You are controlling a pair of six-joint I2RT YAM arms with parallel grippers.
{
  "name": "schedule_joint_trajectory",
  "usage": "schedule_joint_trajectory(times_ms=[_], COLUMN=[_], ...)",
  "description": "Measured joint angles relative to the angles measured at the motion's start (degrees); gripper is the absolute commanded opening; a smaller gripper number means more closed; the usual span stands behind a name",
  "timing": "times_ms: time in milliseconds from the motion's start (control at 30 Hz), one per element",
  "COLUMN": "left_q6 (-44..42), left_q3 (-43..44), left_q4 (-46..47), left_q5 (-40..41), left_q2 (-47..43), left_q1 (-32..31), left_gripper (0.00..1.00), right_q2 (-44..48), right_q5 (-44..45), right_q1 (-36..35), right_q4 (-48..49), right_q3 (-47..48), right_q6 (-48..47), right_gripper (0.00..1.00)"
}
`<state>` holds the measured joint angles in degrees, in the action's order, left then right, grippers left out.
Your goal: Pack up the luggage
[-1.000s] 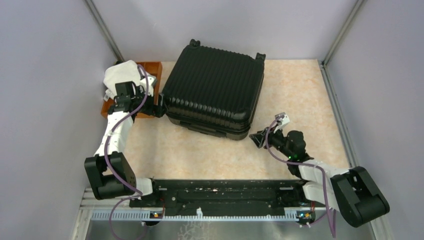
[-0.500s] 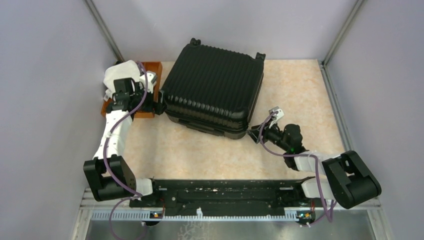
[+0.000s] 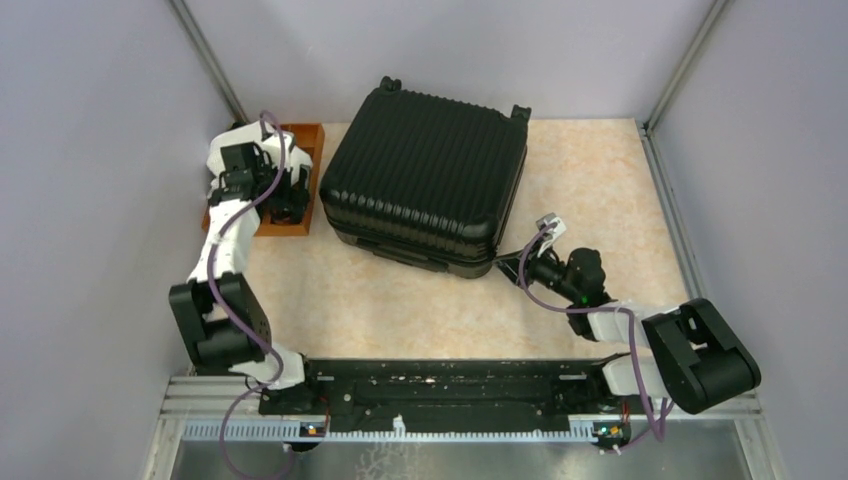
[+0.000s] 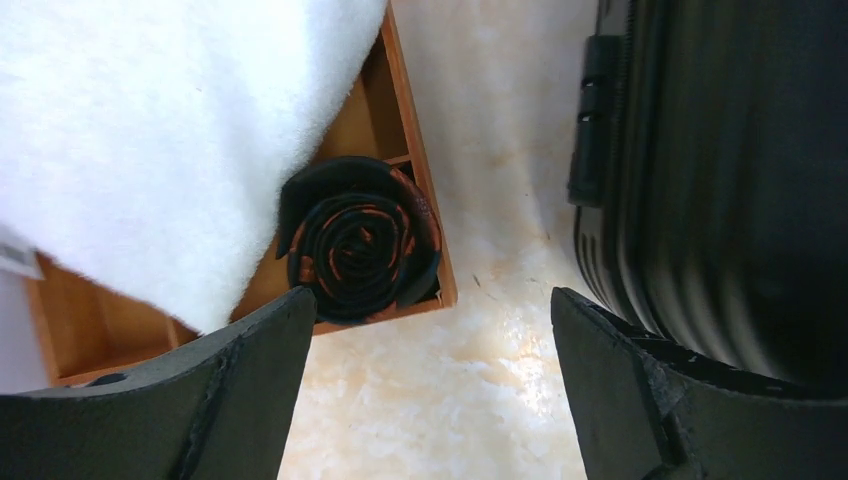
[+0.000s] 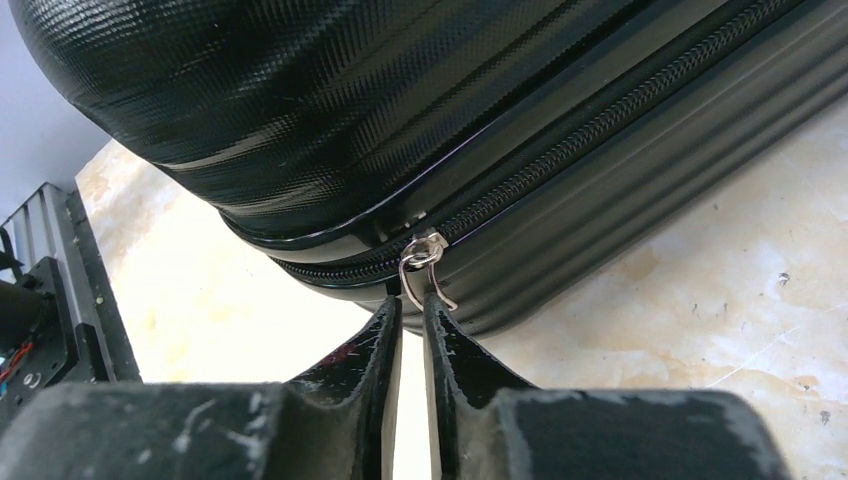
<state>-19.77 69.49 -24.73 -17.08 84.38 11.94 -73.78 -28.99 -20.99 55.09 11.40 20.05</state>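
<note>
Lying flat and closed, ribbed glossy black hard-shell luggage point(image 3: 425, 175).

Overhead plus wrist close-ups (luggage point(image 3: 425, 180) shared)

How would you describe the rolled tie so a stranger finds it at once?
Start from the black suitcase; a brown wooden tray lies at its left side. In the tray's corner compartment on the suitcase side sits the rolled tie, beside a white cloth. It alone is a dark spiral with orange marks.
</note>
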Motion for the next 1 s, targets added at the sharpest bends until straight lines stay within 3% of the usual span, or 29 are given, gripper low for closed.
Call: schedule_joint_trajectory(times_ms=[100,300,733,800,1000], left_q6=[1.66,7.30,11.69,11.85,12.48], left_q3=[1.90,7.80,8.41,8.35,8.07], left_q4=[1.11,1.05,1.20,1.20,1.27], left_q5=[0.83,-3.80,-8.68,-8.66,-8.57], left_q2=[6.58,17.18,18.03,18.03,18.03], left_q1=[0.02,-0.04,-0.92,-0.90,-0.90], left_gripper=[0.93,0.93,0.92,0.92,0.92], right_q2=[0.00,0.55,6.47,7.72,9.53], right_q5=[0.57,1.40,3.96,5.20,12.17], right_q1=[0.00,0.00,-2.45,-3.26,-3.58], right_q4=[-0.15,-0.59,-0.70,-1.40,-6.82], right_q3=[0.00,-0.15,-1.75,-2.19,-2.40], right_q6=[0.33,1.18,4.07,4.00,3.34], right_gripper=[0.00,0.00,0.00,0.27,0.63])
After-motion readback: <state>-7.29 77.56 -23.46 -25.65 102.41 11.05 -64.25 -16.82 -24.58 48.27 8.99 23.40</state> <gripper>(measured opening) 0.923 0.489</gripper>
